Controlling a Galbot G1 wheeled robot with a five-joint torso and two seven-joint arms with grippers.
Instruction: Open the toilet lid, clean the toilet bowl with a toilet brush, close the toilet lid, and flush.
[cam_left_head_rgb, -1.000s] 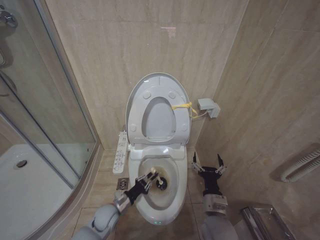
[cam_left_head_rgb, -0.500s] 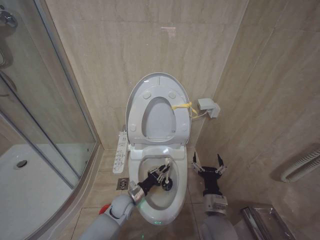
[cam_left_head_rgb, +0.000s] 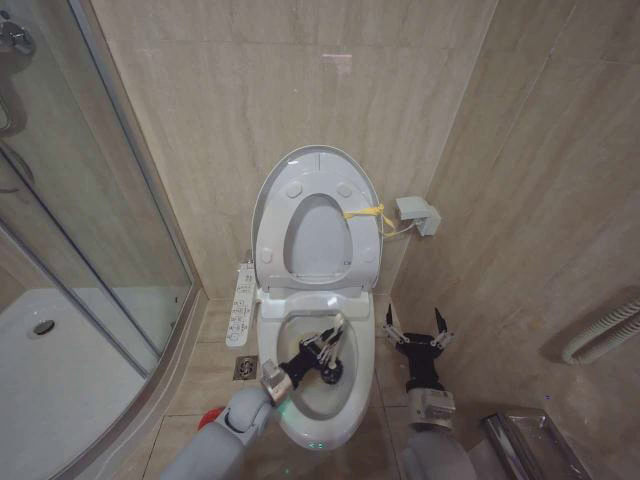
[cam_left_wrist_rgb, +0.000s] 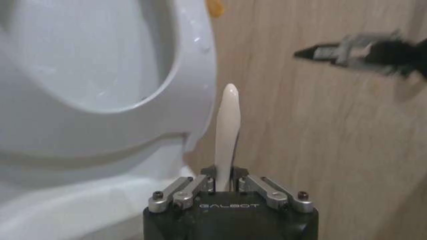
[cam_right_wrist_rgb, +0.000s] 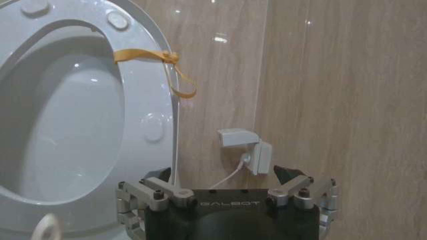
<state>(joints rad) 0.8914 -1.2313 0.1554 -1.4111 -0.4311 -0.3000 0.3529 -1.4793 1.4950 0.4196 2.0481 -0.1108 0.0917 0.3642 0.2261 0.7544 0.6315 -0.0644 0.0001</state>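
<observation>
I had the left hand (cam_left_head_rgb: 322, 352) over the toilet bowl (cam_left_head_rgb: 362, 345), pinching the toilet brush (cam_left_head_rgb: 331, 345) by its white handle; the long axis slanted, bristle head down in the basin. My right hand (cam_left_head_rgb: 416, 330) waited spread beside the bowl, lid (cam_left_head_rgb: 272, 195) upright.

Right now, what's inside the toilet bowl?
Inside the toilet bowl, the left gripper holds the toilet brush, its dark head low in the basin. The gripper and arm cover part of the basin.
</observation>
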